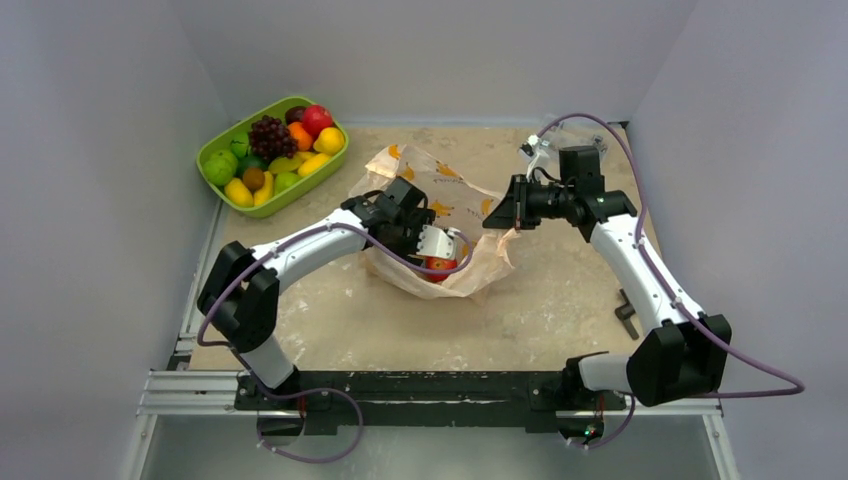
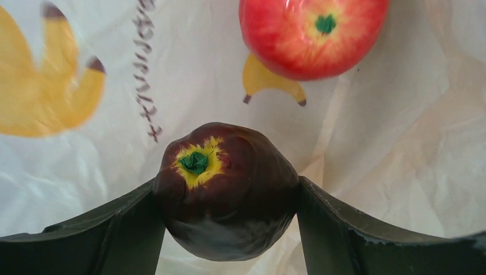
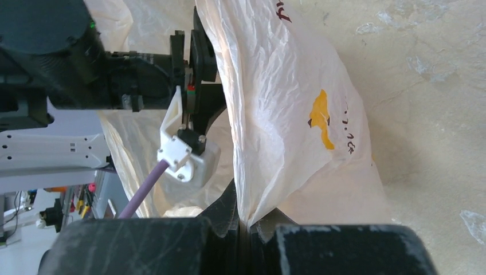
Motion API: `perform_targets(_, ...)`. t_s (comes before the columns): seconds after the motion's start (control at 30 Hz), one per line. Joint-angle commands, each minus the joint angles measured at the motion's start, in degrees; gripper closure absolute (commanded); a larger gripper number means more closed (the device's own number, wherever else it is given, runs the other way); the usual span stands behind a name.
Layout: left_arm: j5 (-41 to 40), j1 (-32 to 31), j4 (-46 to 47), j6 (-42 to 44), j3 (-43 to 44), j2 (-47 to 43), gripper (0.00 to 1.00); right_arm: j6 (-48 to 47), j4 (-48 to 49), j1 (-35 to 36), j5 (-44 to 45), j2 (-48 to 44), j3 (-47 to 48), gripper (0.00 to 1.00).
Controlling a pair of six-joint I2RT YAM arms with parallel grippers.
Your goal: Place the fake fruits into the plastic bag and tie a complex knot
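Currently the plastic bag (image 1: 400,170), thin, crinkled and translucent peach with orange banana prints, lies at the middle of the worktop (image 1: 540,310) with its mouth open. The left gripper (image 2: 226,220) is inside it, jaws opening around a glossy dark red apple (image 2: 229,189) that has a green stem mark ringed in yellow. A brighter red apple (image 2: 312,34), smooth and round, rests on the bag film just beyond. The right gripper (image 3: 245,226) is closed tight on the bag's rim, film pinched between its black fingers. Other fake fruits (image 1: 270,140) sit heaped in a lime-green oval tray (image 1: 305,188) at the far left corner. Mottled beige worktop shows bare between the bag and the near edge. A line of dark characters runs beside one banana print; it is not legible.
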Motion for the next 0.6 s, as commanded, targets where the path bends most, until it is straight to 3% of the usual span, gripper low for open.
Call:
perform_targets(0.0,3.52,1.39,1.47,0.45,-1.99,0.15,0.12,-1.74,-0.23,-0.16,-0.38,-1.72,-0.23,1.00)
perform_targets(0.07,7.23,1.37,0.68,-1.08,-1.11,-1.13,0.00,-1.89,-0.33,-0.21,-0.36,-1.57,-0.21,1.00)
perform_targets(0.37,25.34,0.83,-1.60,-6.48,5.46,-7.27,0.00,-0.56,1.09,-0.17,-0.61,-1.02,-1.17,1.00)
perform_targets(0.57,33.12,0.40,1.75,-17.02,10.77,-9.69,0.00,-0.30,1.53,-0.22,-0.62,-1.10,-1.59,1.00)
